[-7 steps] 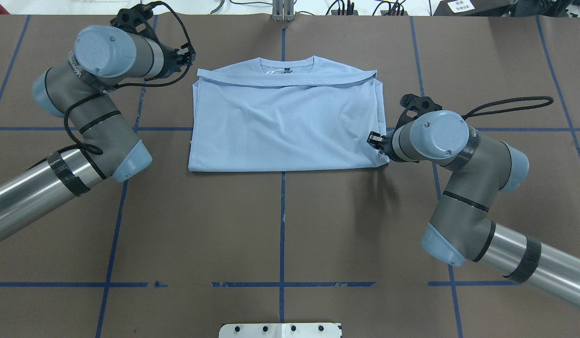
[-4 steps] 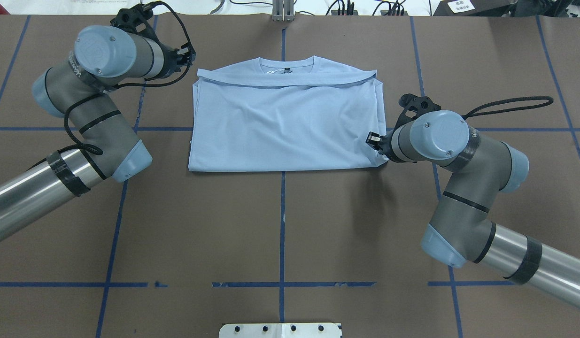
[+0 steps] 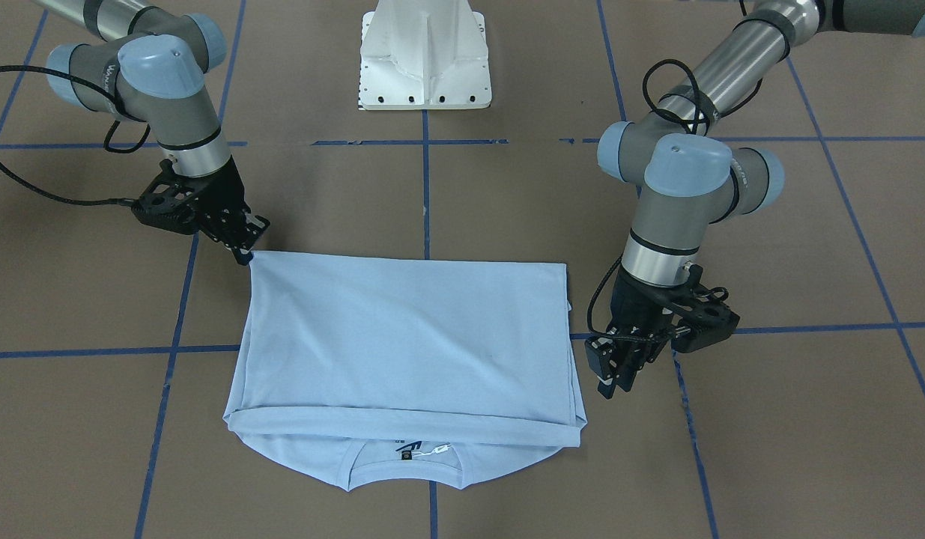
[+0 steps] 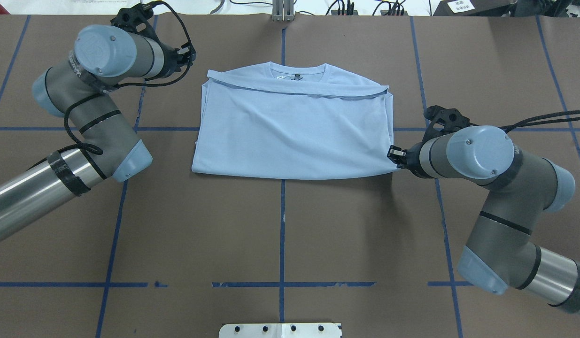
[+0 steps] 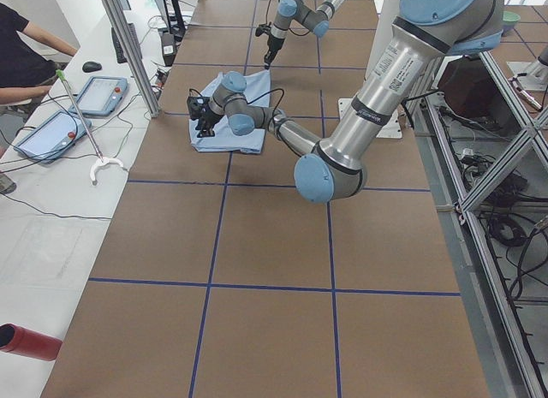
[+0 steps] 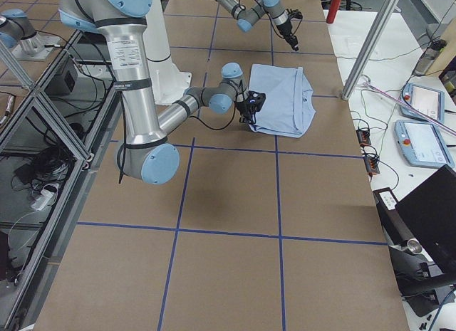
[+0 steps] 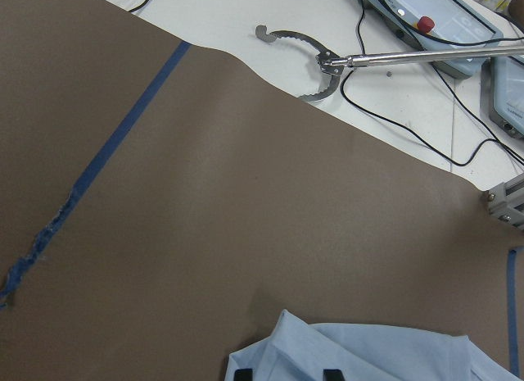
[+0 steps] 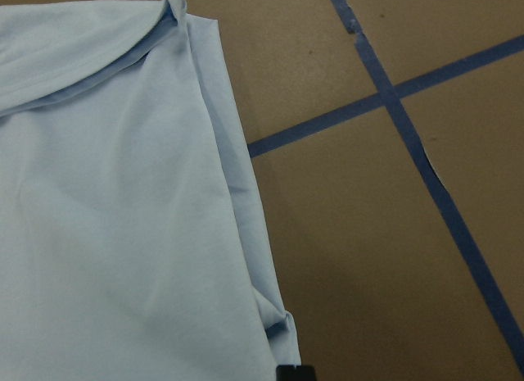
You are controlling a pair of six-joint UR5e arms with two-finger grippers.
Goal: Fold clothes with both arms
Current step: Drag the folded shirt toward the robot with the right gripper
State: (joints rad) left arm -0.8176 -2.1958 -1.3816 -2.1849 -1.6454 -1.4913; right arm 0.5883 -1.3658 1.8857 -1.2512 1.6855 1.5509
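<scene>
The light blue T-shirt (image 4: 294,126) lies folded into a rectangle on the brown table, collar and dark neck label on the far side from the robot's base. My right gripper (image 4: 394,155) is shut on its near right corner, low at the table; from across the table the right gripper (image 3: 245,257) shows at the shirt's (image 3: 402,337) upper left corner. My left gripper (image 3: 610,383) points down just beside the shirt's far left edge, open. The left wrist view shows its two fingertips (image 7: 241,373) apart over the shirt's corner (image 7: 360,356).
The white pedestal base (image 3: 425,60) stands mid-table on the robot's side. Blue tape lines (image 4: 282,225) grid the brown cover. Beyond the far edge are cables, teach pendants (image 6: 420,100), a reacher tool (image 7: 311,57) and a seated person (image 5: 17,47).
My right gripper has moved right and slightly toward the robot, dragging the shirt's corner. The whole shirt slid right, away from the left gripper. The left arm stayed still.
</scene>
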